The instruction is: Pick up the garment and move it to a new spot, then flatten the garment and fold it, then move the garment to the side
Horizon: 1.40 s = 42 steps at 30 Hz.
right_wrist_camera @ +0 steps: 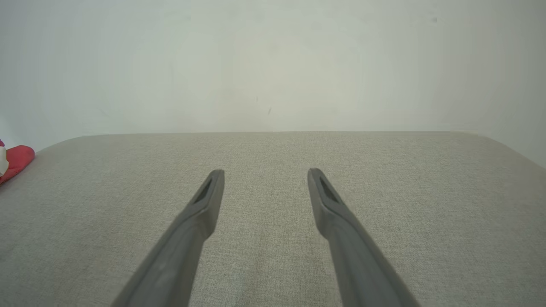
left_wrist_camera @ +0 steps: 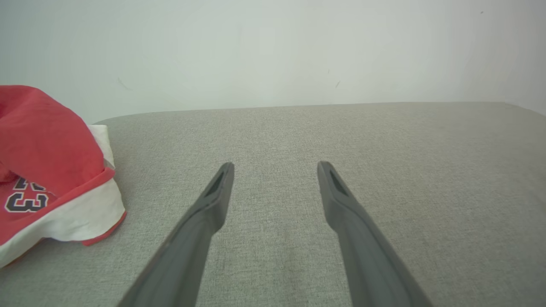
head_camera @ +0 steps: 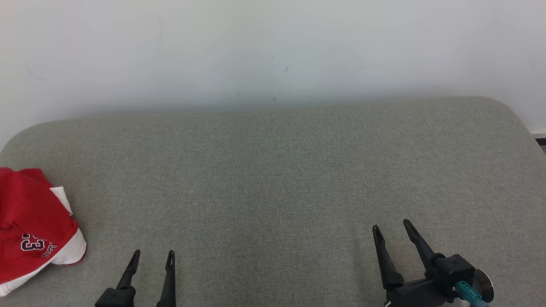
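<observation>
Garment [head_camera: 34, 221] loc, pls? (A)

Red w/ white trim, number print on it, crumpled in a heap at the far left of the grey cushion [head_camera: 273, 170]. Part of it is cut off by the head view's left edge. (B)

Claws? (A)

Left gripper [head_camera: 153, 254]: fingers spread wide, nothing btwn them, low over the cushion, near the heap's right side but apart from it. Right gripper [head_camera: 391, 225]: also spread wide and empty, well apart from the heap, over the cushion's right half. Pick-up not yet begun, imo. (B)

What could go wrong? (A)

Few things, all guesses:
1. The heap sits close to the cushion's left end, so a sideways nudge from a finger could shove it off instead of catching it.
2. If the pinch takes the top layer only, the rest would prob. unroll and drag.
3. Go too low and the tips could snag the upholstery along w/ the cloth.
4. Fabric looks thin and slick, so it may slip out mid-carry.
5. If the right arm reaches across to help, it could crowd the left arm. (B)
</observation>
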Motion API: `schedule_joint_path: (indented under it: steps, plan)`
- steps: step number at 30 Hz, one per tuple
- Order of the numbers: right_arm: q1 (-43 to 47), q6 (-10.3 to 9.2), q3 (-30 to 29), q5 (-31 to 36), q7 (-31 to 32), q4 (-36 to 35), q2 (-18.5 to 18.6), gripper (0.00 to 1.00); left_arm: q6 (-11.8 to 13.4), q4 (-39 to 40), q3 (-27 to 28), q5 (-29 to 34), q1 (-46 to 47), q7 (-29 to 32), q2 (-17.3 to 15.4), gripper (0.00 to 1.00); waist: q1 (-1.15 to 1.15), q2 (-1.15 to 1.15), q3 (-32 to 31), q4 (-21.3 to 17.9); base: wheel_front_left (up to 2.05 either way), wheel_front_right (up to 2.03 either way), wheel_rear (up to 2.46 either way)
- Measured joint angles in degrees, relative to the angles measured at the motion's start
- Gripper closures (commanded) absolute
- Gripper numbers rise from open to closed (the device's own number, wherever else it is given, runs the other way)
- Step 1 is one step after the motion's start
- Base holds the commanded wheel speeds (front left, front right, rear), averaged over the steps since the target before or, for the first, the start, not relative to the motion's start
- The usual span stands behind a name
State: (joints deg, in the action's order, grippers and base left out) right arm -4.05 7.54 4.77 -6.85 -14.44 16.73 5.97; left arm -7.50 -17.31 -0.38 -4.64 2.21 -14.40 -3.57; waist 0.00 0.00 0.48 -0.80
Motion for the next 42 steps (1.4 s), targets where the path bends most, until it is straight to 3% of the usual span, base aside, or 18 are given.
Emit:
schedule_joint_path:
  steps: [29,42]
  plan:
    - [0.68,0.00,-5.37,2.12,-0.56,0.67,-2.03,0.00,-0.01,0.05,3.50,1.11,-0.79,-0.65,0.57,0.00,0.00,0.00,-0.50,0.13,0.00,0.00,0.00]
    - [0.82,0.00,-2.80,0.87,-0.67,0.34,-2.00,0.00,0.41,-0.12,5.69,1.13,-1.04,-0.65,0.62,0.00,0.01,0.00,0.14,6.29,0.00,0.00,0.00]
